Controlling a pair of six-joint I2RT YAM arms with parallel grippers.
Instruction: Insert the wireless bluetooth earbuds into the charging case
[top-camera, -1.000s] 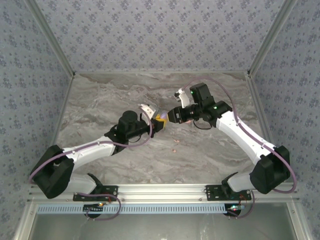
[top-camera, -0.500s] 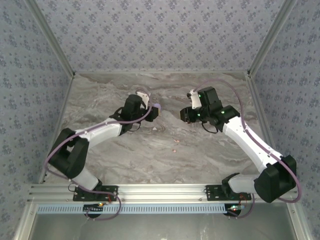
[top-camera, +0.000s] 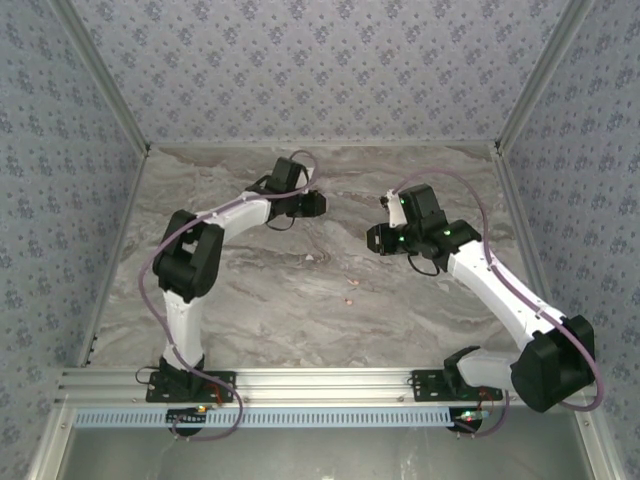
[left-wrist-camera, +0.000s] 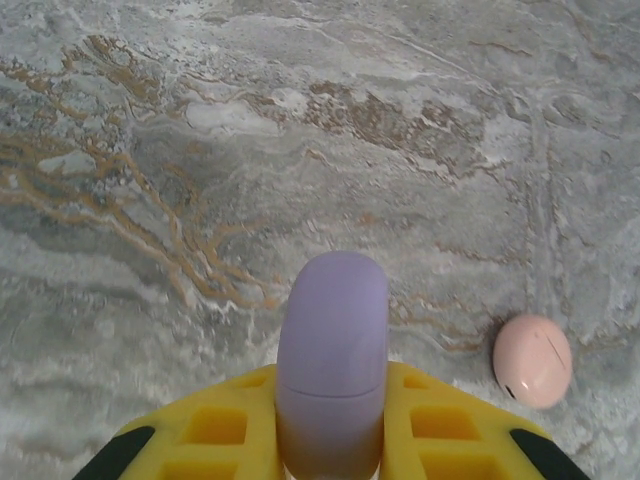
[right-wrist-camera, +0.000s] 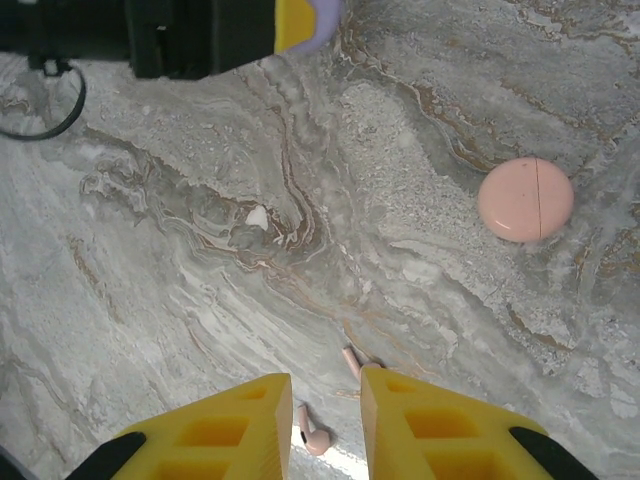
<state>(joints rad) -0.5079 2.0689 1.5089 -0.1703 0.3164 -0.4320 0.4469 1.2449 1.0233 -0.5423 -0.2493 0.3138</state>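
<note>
The left gripper (left-wrist-camera: 333, 382) is clamping the closed lilac charging case (left-wrist-camera: 333, 310) above the counter (top-camera: 250, 300), near the pink charging case (right-wrist-camera: 525, 198). The right gripper (right-wrist-camera: 325, 385) is hovering, jaws slightly parted and empty, over two pink earbuds (right-wrist-camera: 316, 439) lying well apart from that pink case. It should probably be descending straight onto one bud and pinching lightly, since the smooth marbled counter is offering little friction inside the floral-papered walls (top-camera: 320, 70).
</note>
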